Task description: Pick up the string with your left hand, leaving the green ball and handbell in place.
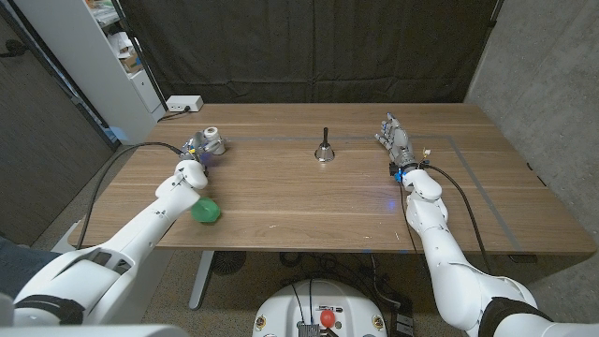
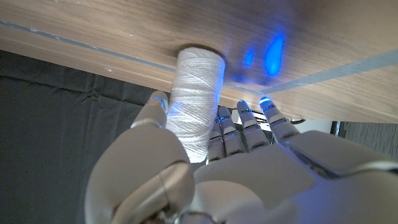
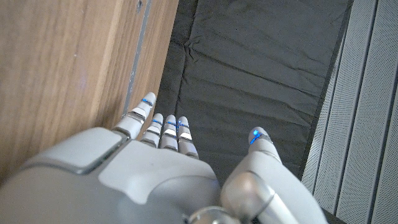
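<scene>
From the head view, the left hand (image 1: 198, 153) is reaching to the string (image 1: 211, 139) at the table's (image 1: 281, 201) far left; the green ball (image 1: 205, 212) is lying beside that forearm, the handbell (image 1: 324, 152) is standing mid-table, and the right hand (image 1: 397, 142) is raised with fingers spread, holding nothing.

From the left wrist view, the left hand (image 2: 205, 168) is cradling the white string (image 2: 194, 102) spool between thumb and fingers, its end touching the table (image 2: 124, 28).

From the right wrist view, the right hand (image 3: 155, 171) is held unclenched above the table (image 3: 62, 68).

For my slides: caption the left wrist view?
Left hand closing around the white string spool standing on the wooden table.
</scene>
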